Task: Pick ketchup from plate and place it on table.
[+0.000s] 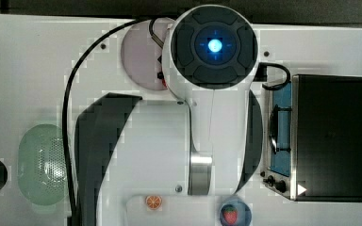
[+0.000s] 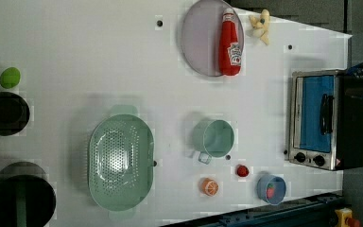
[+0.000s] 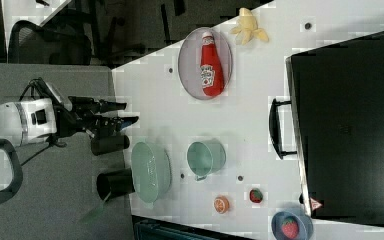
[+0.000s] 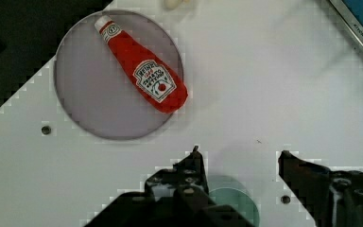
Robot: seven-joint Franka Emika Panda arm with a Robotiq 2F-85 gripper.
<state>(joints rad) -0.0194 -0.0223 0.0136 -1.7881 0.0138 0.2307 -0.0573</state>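
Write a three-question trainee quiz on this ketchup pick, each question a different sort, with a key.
1. True or false: the ketchup lies flat on the plate.
2. Multiple choice: the gripper is (A) shut on the bottle, (B) open with nothing between its fingers, (C) inside the oven.
3. Fill in: in the left view, the yellow thing on the table just beyond the plate is a ____.

Key: 1 true. 2 B. 3 banana.
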